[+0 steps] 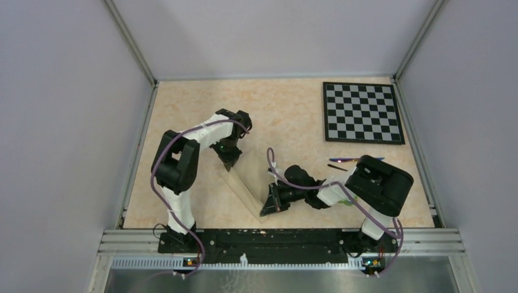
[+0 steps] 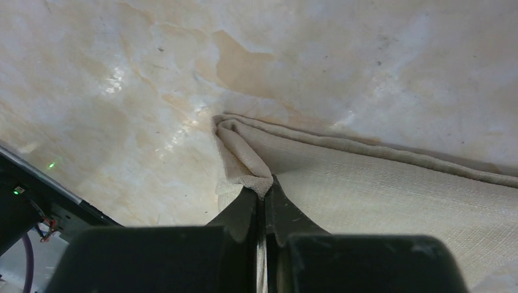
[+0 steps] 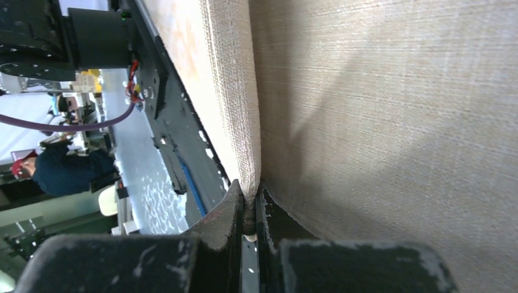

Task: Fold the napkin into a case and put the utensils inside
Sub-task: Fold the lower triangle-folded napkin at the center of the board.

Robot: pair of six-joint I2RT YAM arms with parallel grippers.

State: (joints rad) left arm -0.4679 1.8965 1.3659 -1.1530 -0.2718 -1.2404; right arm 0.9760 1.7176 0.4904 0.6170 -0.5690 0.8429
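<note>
Two arms lean in over the speckled tan worktop [image 1: 293, 122], each pinching one end of the napkin [image 1: 247, 190]. The beige cloth is gathered into a long, narrow, layered strip that runs slantwise between them, from about the middle of the worktop down toward its near edge. The left gripper [image 2: 265, 192] has the far end: its dark fingers [image 2: 243, 213] are pressed together on a bunched corner of the cloth, which curls up in a small fold just above the tips, while the rest of the weave stretches off to the right with a doubled hem along its far side. The right gripper [image 3: 250, 204] has the near end, close to the black rail at the near edge, and its jaws are likewise squeezed tight on a folded edge, with the cloth rising away from the tips as a rounded fold beside a broad flat panel. Whether the strip rests on the worktop along its whole length or hangs just clear of it, I cannot tell from where I stand. The utensils [image 1: 343, 161] lie well apart from the napkin toward the right edge, thin and dark, one with a purple-blue sheen, just in front of the chessboard [image 1: 362, 113] that fills the far right corner and close against the right arm's bulky elbow.
</note>
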